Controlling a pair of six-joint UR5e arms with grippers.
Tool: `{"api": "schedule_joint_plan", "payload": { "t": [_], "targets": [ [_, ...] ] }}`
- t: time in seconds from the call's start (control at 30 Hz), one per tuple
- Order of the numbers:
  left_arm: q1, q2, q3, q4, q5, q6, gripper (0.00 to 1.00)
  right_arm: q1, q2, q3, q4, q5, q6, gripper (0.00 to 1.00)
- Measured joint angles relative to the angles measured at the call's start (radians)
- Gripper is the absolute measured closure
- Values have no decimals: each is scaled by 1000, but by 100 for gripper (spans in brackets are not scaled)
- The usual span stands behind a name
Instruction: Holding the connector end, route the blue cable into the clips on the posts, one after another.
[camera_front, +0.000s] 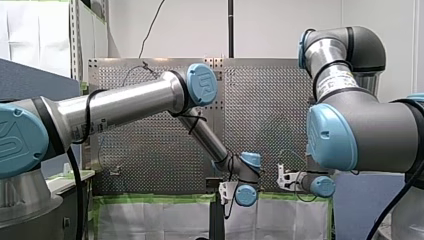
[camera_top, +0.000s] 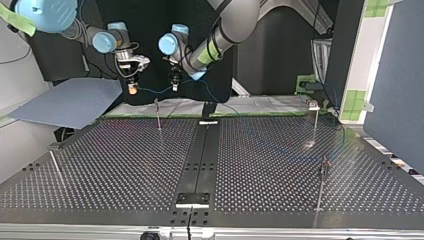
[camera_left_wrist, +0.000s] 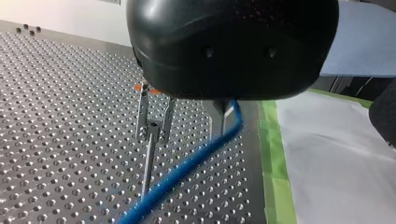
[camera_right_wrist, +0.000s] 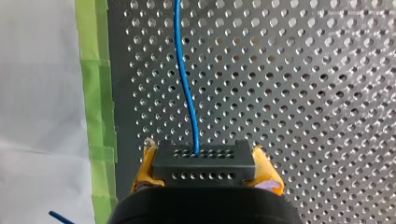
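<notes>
A dark perforated metal counter (camera_top: 125, 165) fills the top view, with a solid black strip (camera_top: 200, 160) running from near to far down its middle. Four thin posts stand on it: one far left (camera_top: 158, 115), one far right (camera_top: 316, 122), one near right (camera_top: 322, 185), and a leaning one near left (camera_top: 55, 165). Along the far edge lies white sheeting (camera_top: 170, 107) bordered with green tape (camera_left_wrist: 273, 163). A blue-grey board (camera_top: 70, 102) slopes at the far left, and a blue-grey partition (camera_top: 395, 75) stands at the right. The background behind the arms is dark.

Both arms hang over the far edge, near the far left post. My right tool (camera_right_wrist: 205, 161) has its yellow pads (camera_right_wrist: 147, 163) closed on a black connector (camera_right_wrist: 204, 173). The blue cable (camera_right_wrist: 187, 84) leaves the connector and runs away over the counter's holes.

My left tool (camera_left_wrist: 224, 114) has its metal fingers drawn narrow around the same cable, which bends sharply there. Just beside it stands a post topped by a forked clip (camera_left_wrist: 153, 125); the cable is not in the clip.

Between the two tools the cable sags slightly in the air, then trails off to the top view's right.
</notes>
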Motion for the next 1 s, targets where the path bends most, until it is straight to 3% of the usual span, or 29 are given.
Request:
{"api": "schedule_joint_plan", "payload": {
  "t": [0.3,0.4,0.53,0.77,0.93,1.0],
  "targets": [
    [5,0,1,26,-2,0,100,-14,2,-19,-1,-49,11,100],
    [8,0,2,30,-1,1,100,-19,6,-23,-4,-57,29,100],
    [9,0,2,36,2,2,100,-34,25,-31,-24,-79,66,100],
    [17,0,27,35,41,22,100,-59,51,-45,-19,-95,87,100],
    [21,0,55,23,64,31,100,-76,53,-58,-17,-112,121,100],
    [21,0,64,17,66,32,100,-79,53,-61,-15,-117,126,100]
  ]
}}
